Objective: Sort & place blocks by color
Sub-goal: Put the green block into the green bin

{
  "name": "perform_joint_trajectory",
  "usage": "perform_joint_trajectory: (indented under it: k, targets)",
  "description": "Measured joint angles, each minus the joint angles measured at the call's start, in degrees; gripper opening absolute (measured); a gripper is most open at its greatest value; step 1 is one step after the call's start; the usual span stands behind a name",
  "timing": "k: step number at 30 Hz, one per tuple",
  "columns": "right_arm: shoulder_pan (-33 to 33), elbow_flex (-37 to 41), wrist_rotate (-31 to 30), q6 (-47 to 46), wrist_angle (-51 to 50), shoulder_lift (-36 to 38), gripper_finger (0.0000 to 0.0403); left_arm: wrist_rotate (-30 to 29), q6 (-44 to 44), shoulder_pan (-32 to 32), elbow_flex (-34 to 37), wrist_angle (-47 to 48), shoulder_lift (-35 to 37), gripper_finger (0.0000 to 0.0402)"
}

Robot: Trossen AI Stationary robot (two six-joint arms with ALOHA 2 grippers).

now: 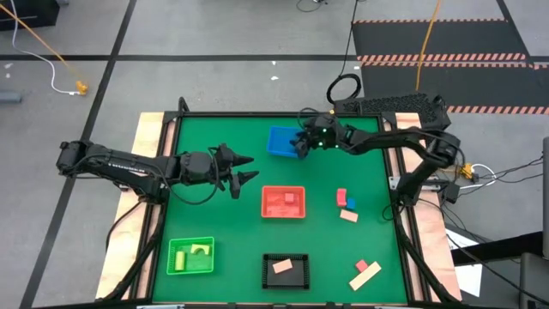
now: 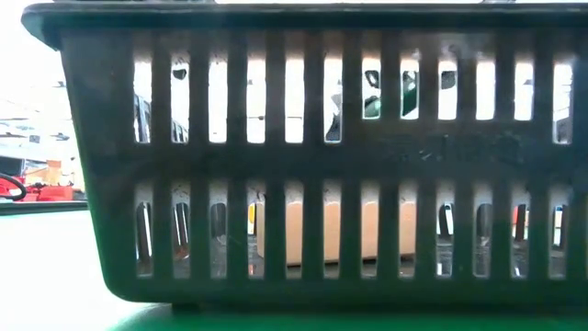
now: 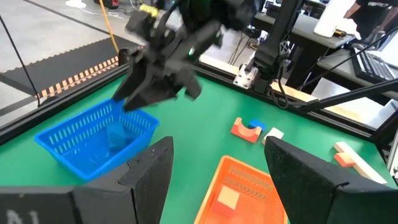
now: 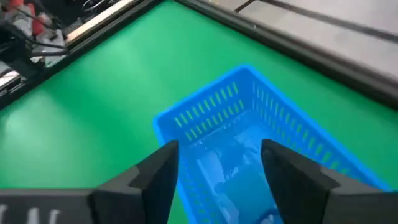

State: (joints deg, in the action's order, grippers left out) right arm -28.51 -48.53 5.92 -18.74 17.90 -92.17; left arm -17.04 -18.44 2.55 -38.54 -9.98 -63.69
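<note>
Black bin (image 2: 303, 165) fills the low view, a tan block (image 2: 322, 232) inside. Right end effector (image 4: 219, 163) hangs over the blue bin (image 1: 281, 142), fingers spread, apparently for dropping a blue block (image 4: 239, 165) in. Left end effector (image 1: 244, 169) waits spread beside the red bin (image 1: 283, 202), which holds a red block (image 1: 289, 198). Green bin (image 1: 190, 256) has yellow blocks; loose blocks (image 1: 346, 206) remain on the tabletop (image 1: 223, 215).

A black slotted bin (image 2: 322, 138) fills the low view, standing on the green surface (image 2: 46, 267); a tan block (image 2: 317, 234) shows through its slots.
</note>
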Motion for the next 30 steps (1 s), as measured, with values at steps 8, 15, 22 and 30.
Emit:
perform_joint_trajectory:
  k: [8,15,22,30]
  targets:
    - [-0.37,0.15,-12.43,6.86,-16.29,12.28,0.0228,0.60,-0.25,0.24,-0.02,1.70,-0.02,0.0253]
    - [-0.93,6.32,-22.25,7.46,-19.68,13.54,0.0228,0.63,0.61,0.22,-0.01,1.66,-0.02,0.0253]
    - [-6.60,10.64,-20.80,5.72,-18.21,10.65,0.0229,0.63,0.76,0.22,-0.02,1.62,-0.02,0.0253]
    - [-12.21,10.86,-13.20,4.40,-15.16,4.44,0.0228,0.66,0.64,0.22,-0.01,1.57,-0.02,0.0253]
